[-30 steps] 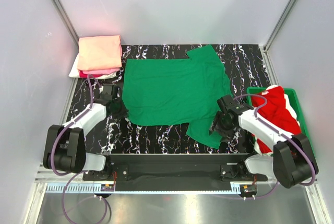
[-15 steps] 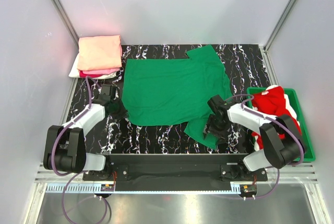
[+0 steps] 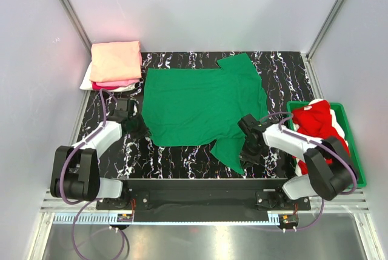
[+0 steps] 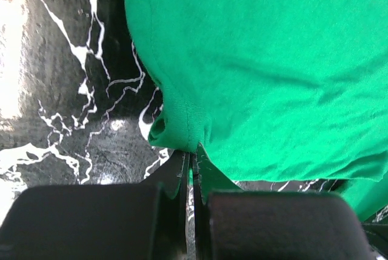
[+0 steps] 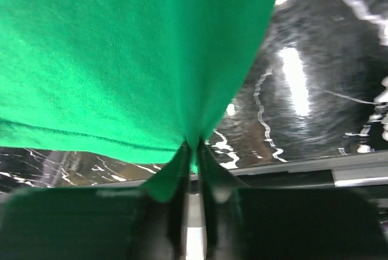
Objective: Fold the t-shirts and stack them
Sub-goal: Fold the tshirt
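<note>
Marbled black tabletop (image 3: 182, 156) bears the green t-shirt (image 3: 200, 102) lengthwise left-right, hem leftward.

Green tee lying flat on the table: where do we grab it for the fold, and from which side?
By its near edge, coming in low from the arms' side: the green tee lies flat, so only edges offer a pinch. Left gripper is shut on the near left corner, right gripper on the near sleeve.

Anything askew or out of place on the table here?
Mildly: the green t-shirt lies skewed, its near right sleeve bunched where the right gripper pinches it. In the far-left stack, the white t-shirt pokes out sideways.
</note>
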Available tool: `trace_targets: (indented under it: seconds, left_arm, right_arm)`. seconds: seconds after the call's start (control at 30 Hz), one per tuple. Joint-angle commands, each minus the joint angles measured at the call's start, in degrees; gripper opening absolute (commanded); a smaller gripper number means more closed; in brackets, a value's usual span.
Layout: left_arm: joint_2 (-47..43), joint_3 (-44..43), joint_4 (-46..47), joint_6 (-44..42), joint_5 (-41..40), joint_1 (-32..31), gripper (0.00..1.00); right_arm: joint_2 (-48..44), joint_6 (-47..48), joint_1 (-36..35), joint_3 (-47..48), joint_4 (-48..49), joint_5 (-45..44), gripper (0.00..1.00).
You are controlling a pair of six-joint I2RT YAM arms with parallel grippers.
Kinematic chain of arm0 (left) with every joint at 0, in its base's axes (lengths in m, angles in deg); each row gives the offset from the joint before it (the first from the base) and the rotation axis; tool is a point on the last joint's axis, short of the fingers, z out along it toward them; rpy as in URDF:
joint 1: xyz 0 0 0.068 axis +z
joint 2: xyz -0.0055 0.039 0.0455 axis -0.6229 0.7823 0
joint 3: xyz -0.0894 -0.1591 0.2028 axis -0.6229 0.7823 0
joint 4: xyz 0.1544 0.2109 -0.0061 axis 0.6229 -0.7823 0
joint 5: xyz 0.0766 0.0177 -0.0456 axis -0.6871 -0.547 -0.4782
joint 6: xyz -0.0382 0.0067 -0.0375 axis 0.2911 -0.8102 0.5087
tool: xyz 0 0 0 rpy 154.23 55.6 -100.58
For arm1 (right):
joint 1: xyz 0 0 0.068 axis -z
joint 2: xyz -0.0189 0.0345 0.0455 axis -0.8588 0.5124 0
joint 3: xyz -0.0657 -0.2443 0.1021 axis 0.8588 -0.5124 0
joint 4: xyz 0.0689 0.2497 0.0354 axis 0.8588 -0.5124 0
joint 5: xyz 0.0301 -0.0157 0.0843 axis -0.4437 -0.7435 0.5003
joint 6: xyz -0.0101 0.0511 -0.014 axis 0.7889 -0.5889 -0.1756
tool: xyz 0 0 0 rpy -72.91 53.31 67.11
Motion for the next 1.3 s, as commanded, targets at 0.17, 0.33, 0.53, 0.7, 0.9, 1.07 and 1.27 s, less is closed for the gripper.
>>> trace_targets:
  seconds: [0.17, 0.33, 0.53, 0.7, 0.9, 1.07, 1.27]
  left_arm:
    - [-6.1, 1.4, -3.0, 1.2, 3.9, 0.3, 0.0]
    - [-11.1, 2.8, -6.0, 2.0, 5.4, 0.3, 0.0]
    - [-15.3, 4.5, -10.2, 2.2, 7.4, -0.2, 0.0]
    - [-12.7, 0.7, -13.7, 0.4, 9.9, -0.2, 0.0]
    - [-2.5, -8.1, -18.7, -5.8, 10.8, 0.2, 0.0]
    - [6.6, -17.7, -22.0, -8.9, 7.8, 0.6, 0.0]
    - [14.5, -26.6, -25.5, -10.8, 7.2, 2.2, 0.0]
  right_arm:
    - [-11.4, -1.3, -0.6, 0.4, -5.1, -8.1, 0.0]
    - [-18.4, -2.1, -0.7, 1.7, -9.5, -10.9, 0.0]
    - [-25.9, -4.2, -0.6, 3.7, -15.1, -12.9, 0.0]
    - [-25.0, -2.4, 0.2, 12.3, -16.1, -15.7, 0.0]
    - [-12.7, 7.2, 6.3, 24.2, -10.8, -14.5, 0.0]
    - [-0.4, 14.8, 12.9, 35.8, -8.1, -13.5, 0.0]
    - [11.1, 19.6, 15.9, 49.2, -8.7, -13.8, 0.0]
